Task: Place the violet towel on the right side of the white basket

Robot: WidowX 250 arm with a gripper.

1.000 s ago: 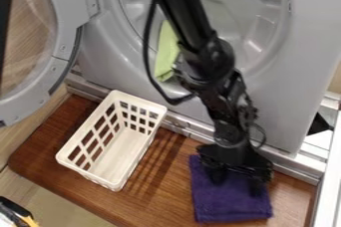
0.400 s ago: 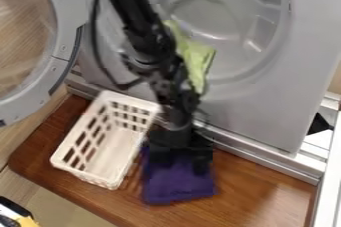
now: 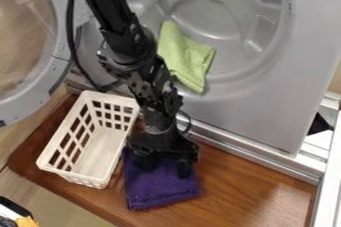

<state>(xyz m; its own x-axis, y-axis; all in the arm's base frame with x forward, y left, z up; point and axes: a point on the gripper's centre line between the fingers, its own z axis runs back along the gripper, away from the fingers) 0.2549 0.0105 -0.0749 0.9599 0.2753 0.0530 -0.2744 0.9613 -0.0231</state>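
The claw [image 3: 164,170] stood wide, its fingers apart over the upper part of the violet towel [image 3: 161,189]. Just left of claw and towel sat the white basket [image 3: 98,181], its long side facing them. Bare bench [image 3: 233,186] ran rightward from the claw; behind, a metal rail [image 3: 253,156] edged the wood below the green cloth [image 3: 186,56].

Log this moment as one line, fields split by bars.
gripper at violet towel, jaws apart | violet towel right of white basket | green cloth at drum opening
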